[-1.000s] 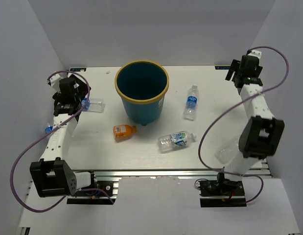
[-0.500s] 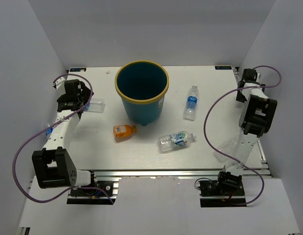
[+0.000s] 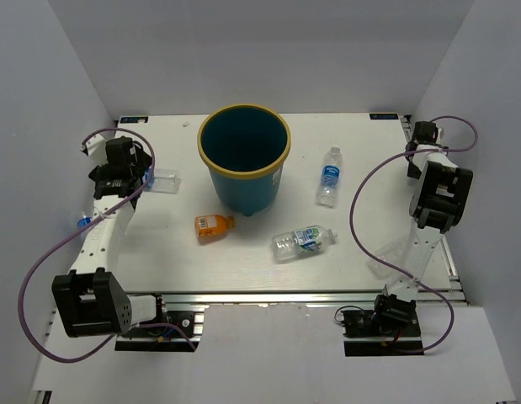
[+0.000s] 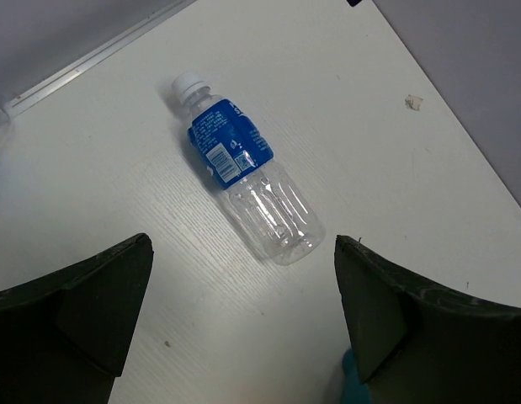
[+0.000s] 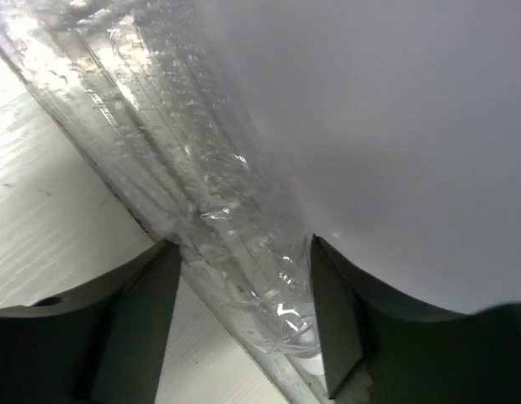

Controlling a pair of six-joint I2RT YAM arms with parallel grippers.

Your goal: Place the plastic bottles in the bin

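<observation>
The teal bin (image 3: 243,181) with a tan rim stands at the table's back middle. Around it lie an orange bottle (image 3: 213,225), a green-white labelled bottle (image 3: 304,240) and a blue-labelled bottle (image 3: 329,175). My left gripper (image 3: 139,175) (image 4: 243,242) hangs open high above the table, still well away from a clear blue-labelled bottle (image 4: 241,179) (image 3: 164,181) with a white cap. My right gripper (image 5: 243,246) is shut on a clear unlabelled bottle (image 5: 184,168) lying along the table's edge rail against the wall. In the top view that gripper is hidden under my folded right arm (image 3: 437,198).
A bottle with a blue label (image 3: 83,223) lies at the left edge beside my left arm. A pale clear bottle-like shape (image 3: 385,259) lies by the right arm's lower link. Grey walls close in left, right and back.
My right arm has folded down from high at the back right to the table's right edge, and its jaws have closed round the clear bottle. The left arm shifted only slightly.
</observation>
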